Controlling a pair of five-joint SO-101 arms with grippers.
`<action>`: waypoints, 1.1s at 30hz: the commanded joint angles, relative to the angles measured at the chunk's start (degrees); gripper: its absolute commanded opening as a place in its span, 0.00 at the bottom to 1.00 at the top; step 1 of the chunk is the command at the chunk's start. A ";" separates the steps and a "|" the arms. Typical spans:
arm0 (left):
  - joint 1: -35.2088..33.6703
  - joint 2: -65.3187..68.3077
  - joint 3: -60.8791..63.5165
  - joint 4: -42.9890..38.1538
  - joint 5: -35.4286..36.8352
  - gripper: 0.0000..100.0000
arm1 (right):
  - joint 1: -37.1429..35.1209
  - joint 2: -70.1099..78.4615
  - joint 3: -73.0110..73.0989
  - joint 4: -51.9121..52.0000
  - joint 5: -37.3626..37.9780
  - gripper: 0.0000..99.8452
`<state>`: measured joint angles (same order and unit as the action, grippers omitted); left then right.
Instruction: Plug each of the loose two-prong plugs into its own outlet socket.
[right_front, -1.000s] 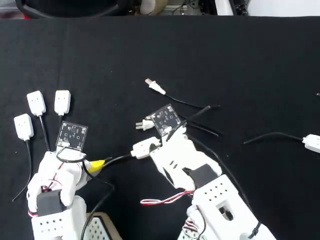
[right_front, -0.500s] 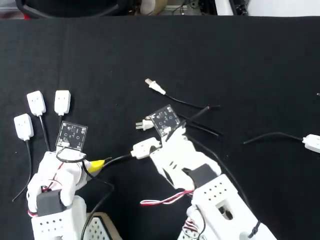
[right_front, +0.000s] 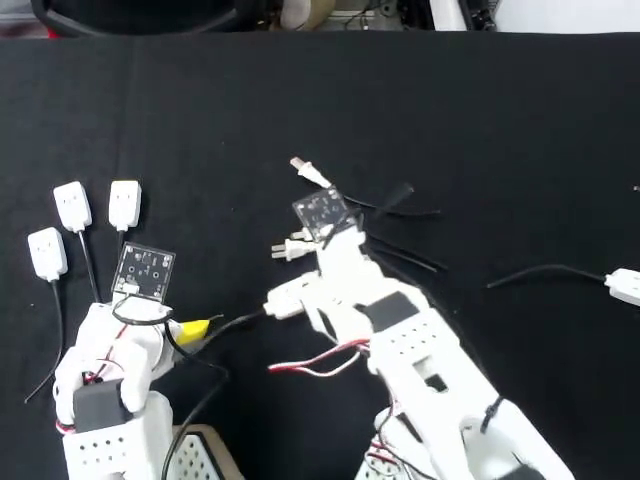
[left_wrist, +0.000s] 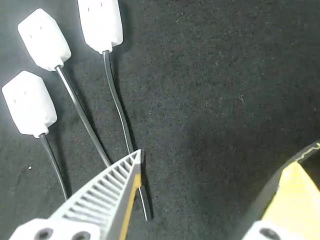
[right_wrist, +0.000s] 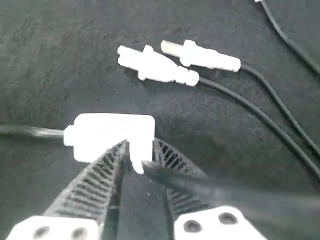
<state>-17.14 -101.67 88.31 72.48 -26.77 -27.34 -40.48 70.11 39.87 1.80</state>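
Three white outlet sockets (right_front: 72, 205) lie side by side at the table's left, seen close in the left wrist view (left_wrist: 44, 38). My left gripper (left_wrist: 215, 165) hovers just short of their cords, open and holding nothing. Three loose two-prong plugs lie mid-table, two (right_front: 288, 250) near my right arm, the third (right_front: 310, 172) farther back. In the right wrist view the two nearer plugs (right_wrist: 155, 67) (right_wrist: 200, 55) lie just beyond a white socket block (right_wrist: 110, 132). My right gripper (right_wrist: 137, 155) is shut on a white plug at the end of that block (right_front: 290, 295), whose black cord runs off to the left.
Another white socket (right_front: 625, 285) with a black cord lies at the right edge. Black cords (right_front: 400, 255) trail from the plugs across the middle. A black cable (right_wrist: 225, 190) crosses close in front of the right wrist camera. The table (right_front: 450, 100) is black cloth.
My right gripper has turned a little in place; the white block stays about where it was. The left arm has kept still.
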 joint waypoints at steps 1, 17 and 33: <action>-0.75 0.09 -0.13 -0.62 -0.26 0.41 | 2.20 2.33 -3.03 3.69 -0.53 0.01; -0.84 0.09 -0.13 -0.62 -0.26 0.41 | -0.79 10.77 -4.18 0.35 -0.62 0.01; -0.84 0.09 0.48 -0.88 -0.26 0.41 | 25.32 13.76 -16.22 16.18 13.80 0.01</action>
<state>-17.49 -101.85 89.01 72.48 -26.77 -14.42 -25.10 57.10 52.00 8.40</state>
